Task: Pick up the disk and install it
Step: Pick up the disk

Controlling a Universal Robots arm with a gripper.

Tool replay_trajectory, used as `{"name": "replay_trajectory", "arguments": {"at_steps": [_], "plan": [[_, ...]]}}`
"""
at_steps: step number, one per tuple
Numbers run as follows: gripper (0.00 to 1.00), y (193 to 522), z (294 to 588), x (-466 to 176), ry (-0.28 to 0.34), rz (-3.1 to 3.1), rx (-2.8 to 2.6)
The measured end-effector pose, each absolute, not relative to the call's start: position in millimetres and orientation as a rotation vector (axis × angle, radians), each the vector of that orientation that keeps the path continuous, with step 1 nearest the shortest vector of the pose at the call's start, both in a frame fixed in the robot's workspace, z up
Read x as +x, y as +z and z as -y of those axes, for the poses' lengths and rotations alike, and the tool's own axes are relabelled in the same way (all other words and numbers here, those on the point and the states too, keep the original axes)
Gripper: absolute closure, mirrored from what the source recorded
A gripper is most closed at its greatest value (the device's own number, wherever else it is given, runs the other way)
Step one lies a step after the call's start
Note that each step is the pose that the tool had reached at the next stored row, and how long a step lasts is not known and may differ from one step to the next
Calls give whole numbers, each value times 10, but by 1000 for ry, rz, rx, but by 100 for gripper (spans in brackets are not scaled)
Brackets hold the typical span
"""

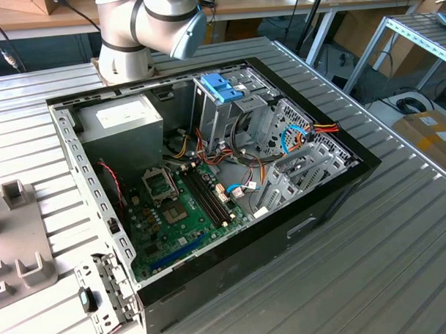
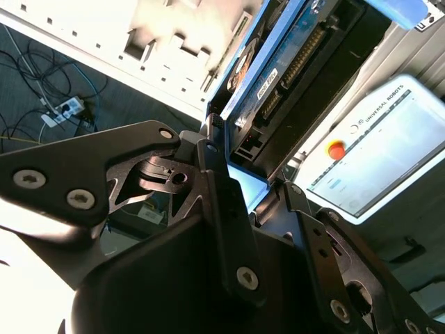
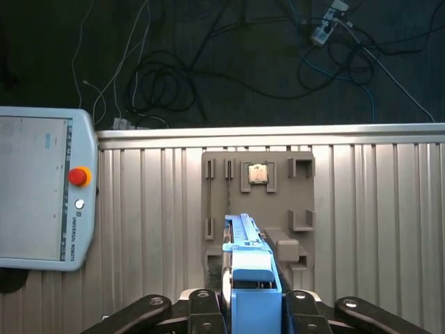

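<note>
Fingers point(image 2: 221, 202) clamp the disk point(image 3: 248, 268) by its flat faces, edge-on above the desk point(image 3: 375, 229). We judge this suits sliding it into the case point(image 1: 248, 254), at six o'clock of the arm point(image 1: 159, 15) in the exterior view.

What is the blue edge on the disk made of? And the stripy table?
The disk has an edge that looks like plastic: flat light blue, smooth and matte, with moulded steps. The table looks like bare metal, probably aluminium: silver-grey, evenly ribbed, with a soft sheen.
</note>
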State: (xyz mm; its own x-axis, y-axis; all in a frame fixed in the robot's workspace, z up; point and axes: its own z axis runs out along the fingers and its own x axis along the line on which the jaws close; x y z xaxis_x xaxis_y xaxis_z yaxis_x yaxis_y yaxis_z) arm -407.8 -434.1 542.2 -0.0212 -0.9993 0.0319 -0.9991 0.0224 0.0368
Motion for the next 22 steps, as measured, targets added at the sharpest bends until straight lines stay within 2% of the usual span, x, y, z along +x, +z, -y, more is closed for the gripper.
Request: {"name": "replay_trajectory", "arguments": {"at_steps": [22], "plan": [[63, 5418, 4341, -3967, 0, 2208, 2160]]}}
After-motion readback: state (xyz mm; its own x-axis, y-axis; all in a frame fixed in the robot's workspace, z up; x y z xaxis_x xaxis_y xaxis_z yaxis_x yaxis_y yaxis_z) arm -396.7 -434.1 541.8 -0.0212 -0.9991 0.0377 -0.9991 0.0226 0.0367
